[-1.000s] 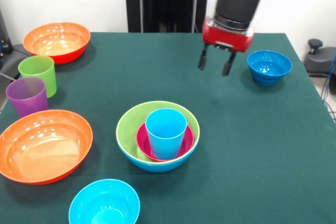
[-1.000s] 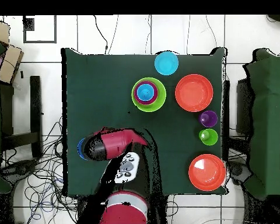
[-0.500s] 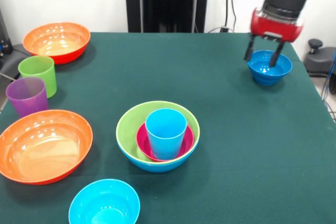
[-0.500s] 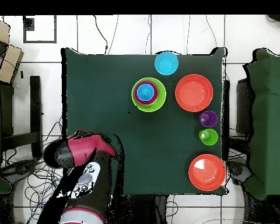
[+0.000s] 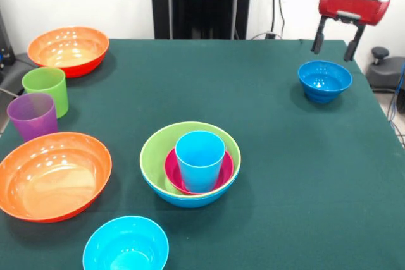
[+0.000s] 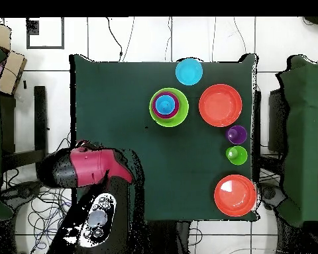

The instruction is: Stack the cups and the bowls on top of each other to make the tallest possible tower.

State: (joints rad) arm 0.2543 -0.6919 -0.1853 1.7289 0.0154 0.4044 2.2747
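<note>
The front view shows the gripper (image 5: 333,41) hanging in the air above and just behind the dark blue small bowl (image 5: 324,80), its two dark fingers (image 5: 317,37) spread apart and holding nothing. From overhead the arm (image 6: 85,169) covers that corner of the green table (image 6: 108,106), so neither the fingers nor the dark blue bowl can be seen there.

The tower (image 5: 190,163) stands near the middle of the table in the front view: a large blue bowl (image 5: 190,200) at the bottom, a lime green bowl (image 5: 152,156) nested in it, a magenta small bowl (image 5: 172,172) inside that, and a light blue cup (image 5: 200,159) standing upright in the magenta bowl. From overhead the same pile (image 6: 168,106) reads as concentric rings.

The other containers are empty. A cyan small bowl (image 5: 126,245) sits at the near edge in front of the tower. Two orange bowls lie on the left side, one near (image 5: 52,175) and one far (image 5: 68,49); between them stand the purple cup (image 5: 33,116) and the lime green cup (image 5: 45,89), upright and just beside each other.

The tower is well apart from the gripper, across the table from it.
</note>
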